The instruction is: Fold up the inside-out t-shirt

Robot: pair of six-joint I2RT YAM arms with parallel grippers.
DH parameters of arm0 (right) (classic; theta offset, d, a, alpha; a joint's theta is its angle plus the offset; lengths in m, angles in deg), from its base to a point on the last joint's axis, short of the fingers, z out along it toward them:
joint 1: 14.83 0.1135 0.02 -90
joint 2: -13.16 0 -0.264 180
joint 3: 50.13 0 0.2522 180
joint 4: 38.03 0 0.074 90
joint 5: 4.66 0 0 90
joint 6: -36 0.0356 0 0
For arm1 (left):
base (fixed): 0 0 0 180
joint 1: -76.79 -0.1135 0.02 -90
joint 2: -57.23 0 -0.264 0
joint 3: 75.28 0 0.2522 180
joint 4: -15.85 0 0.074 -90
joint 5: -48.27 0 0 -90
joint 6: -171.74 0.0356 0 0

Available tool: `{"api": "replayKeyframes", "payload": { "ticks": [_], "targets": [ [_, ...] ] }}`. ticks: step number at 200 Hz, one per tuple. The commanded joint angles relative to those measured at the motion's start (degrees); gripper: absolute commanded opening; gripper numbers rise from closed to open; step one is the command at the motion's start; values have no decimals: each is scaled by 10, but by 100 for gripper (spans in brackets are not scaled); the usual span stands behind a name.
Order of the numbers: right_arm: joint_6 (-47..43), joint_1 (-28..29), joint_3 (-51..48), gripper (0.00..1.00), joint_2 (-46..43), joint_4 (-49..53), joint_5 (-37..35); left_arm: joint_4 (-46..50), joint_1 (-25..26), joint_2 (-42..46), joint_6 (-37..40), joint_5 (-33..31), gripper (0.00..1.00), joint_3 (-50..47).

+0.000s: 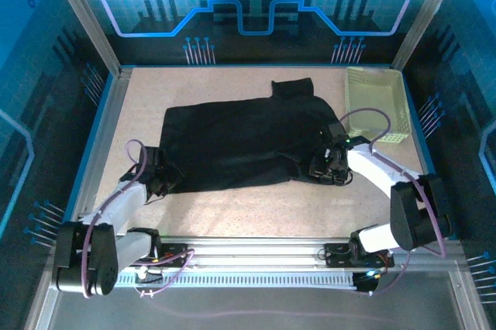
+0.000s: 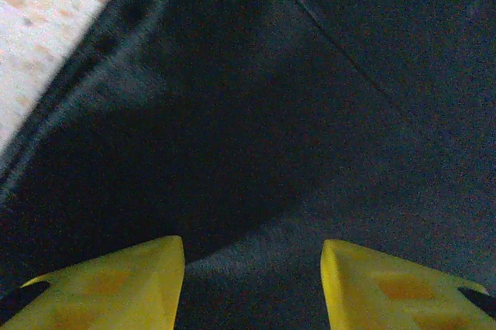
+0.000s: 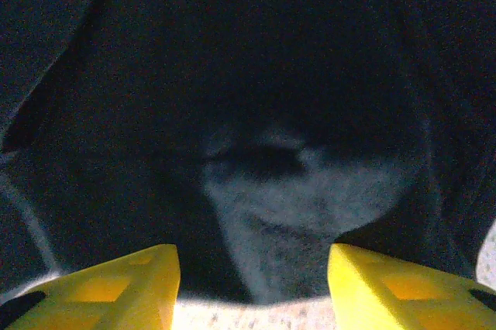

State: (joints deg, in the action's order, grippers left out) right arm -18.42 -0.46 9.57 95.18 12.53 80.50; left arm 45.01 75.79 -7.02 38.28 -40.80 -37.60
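1. Top view: the inside-out t-shirt (image 1: 248, 140) lies spread across the middle of the surface (image 1: 232, 214), with bare room along its near, far and left edges. A pale basket (image 1: 376, 101) stands in the upper-right corner, close by the sleeve. The left pincer (image 1: 159, 179) is at the shirt's lower-left corner and the right pincer (image 1: 325, 166) at its lower-right corner.
2. Left wrist view: the left pincer (image 2: 253, 260) is parted and grips nothing. Black cloth lies between its fingers (image 2: 116, 283), and the hem runs diagonally past bare surface at upper left.
3. Right wrist view: the right pincer (image 3: 253, 260) is parted and empty. Rumpled cloth lies ahead, its edge low in the frame.
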Motion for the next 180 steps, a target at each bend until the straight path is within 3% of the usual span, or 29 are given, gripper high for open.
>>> {"api": "replayKeyframes", "payload": {
  "ticks": [1,30,72,105,124,151,180],
  "targets": [
    [31,-51,-18,53,21,-36,3,-38,-48,-25,-24,21,49,-13],
    [30,-96,-22,54,18,-39,-7,-44,-104,-44,-23,21,49,-19],
    [0,-97,-6,54,-17,-18,-33,-30,-111,-28,2,37,49,7],
    [-9,-24,3,55,-96,19,-59,30,-88,50,36,28,55,38],
    [21,26,-8,55,-114,25,-39,25,-65,71,26,25,57,31],
    [71,36,-57,55,-114,-12,10,-28,-65,23,-1,58,57,11],
    [90,11,-85,55,-80,-42,3,-77,-74,-57,-11,78,56,15]
  ]
}}
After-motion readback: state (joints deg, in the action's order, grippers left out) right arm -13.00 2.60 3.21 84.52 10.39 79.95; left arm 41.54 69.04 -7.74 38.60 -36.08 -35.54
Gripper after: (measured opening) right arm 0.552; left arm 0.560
